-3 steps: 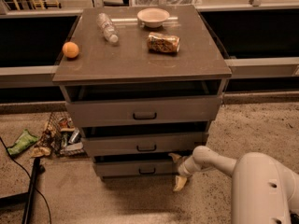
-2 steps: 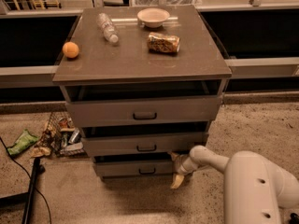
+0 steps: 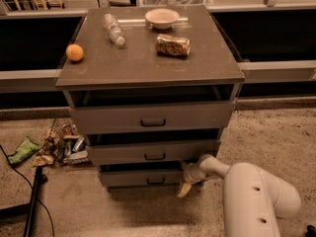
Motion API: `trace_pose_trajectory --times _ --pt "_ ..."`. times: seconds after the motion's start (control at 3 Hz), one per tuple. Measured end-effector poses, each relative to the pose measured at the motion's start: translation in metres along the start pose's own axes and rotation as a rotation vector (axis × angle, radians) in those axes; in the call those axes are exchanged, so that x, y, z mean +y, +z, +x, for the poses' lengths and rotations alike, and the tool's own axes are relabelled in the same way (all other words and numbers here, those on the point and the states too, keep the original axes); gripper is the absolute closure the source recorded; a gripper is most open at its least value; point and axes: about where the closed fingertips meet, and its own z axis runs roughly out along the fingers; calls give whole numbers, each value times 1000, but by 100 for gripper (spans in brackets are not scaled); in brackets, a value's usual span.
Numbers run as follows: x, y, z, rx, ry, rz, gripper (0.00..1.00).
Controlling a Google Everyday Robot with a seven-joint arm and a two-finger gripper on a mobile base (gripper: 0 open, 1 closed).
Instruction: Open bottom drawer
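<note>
The grey cabinet has three drawers, all standing a little out. The bottom drawer is the lowest and narrowest front, with a small dark pull handle at its centre. My gripper is at the right end of that front, low near the floor, about a hand's width right of the handle. The white arm reaches in from the lower right. The middle drawer sits right above the gripper.
On the cabinet top lie an orange, a plastic bottle, a bowl and a can on its side. Litter and a wire basket sit on the floor at left. A black pole stands lower left.
My gripper has moved slightly left along the floor, closer against the right end of the bottom drawer front. The drawers have not visibly moved.
</note>
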Motion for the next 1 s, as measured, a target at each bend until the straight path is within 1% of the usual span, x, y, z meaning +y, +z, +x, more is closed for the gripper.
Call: trace_pose_trajectory --times 0.33,0.67,1.0 --pt "1 16 0 -5 29 -21 18" --pt "8 16 -8 -11 26 -36 42" --pt "32 1 -23 -35 14 -78 73"
